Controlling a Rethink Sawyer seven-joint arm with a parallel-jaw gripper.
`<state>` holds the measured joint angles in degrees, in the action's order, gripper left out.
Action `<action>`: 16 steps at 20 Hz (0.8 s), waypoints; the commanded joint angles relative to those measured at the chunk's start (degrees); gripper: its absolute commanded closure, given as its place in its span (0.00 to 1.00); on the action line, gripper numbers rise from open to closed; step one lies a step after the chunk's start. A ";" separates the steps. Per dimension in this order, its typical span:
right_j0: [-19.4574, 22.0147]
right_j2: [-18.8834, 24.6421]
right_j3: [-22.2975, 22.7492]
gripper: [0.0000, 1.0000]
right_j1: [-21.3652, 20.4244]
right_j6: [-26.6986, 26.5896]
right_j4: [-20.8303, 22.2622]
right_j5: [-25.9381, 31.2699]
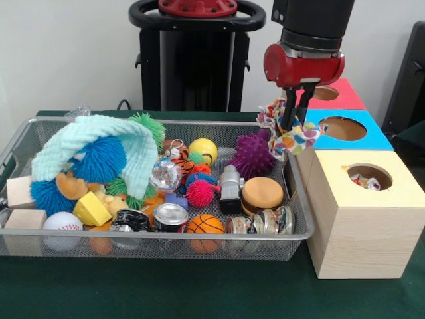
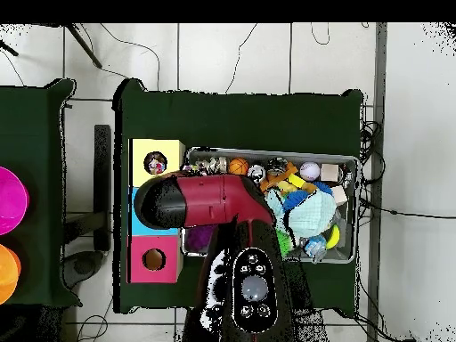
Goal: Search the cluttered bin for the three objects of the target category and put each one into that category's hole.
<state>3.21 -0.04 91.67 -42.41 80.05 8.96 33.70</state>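
While jaws grip polka-dot cloth — above bin.

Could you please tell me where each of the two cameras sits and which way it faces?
Front view: across the table from the robot, facing its pedestal; the arm comes down from above, gripper shut on a dotted cloth beside the bin.
Overhead view: above the table, looking straight down; the arm covers the blue box.
Shared: bin, three boxes, and the yellow box's hole with cloth inside.
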 commanded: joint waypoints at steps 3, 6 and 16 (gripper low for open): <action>-5.20 -3.64 -4.76 1.00 4.77 19.47 -4.62 7.52; -6.55 -4.66 -5.16 1.00 5.27 19.94 -6.21 7.57; -8.53 -7.12 -7.00 1.00 6.84 19.13 -8.59 7.71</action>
<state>-6.20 -5.55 85.74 -39.47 83.97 2.34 35.54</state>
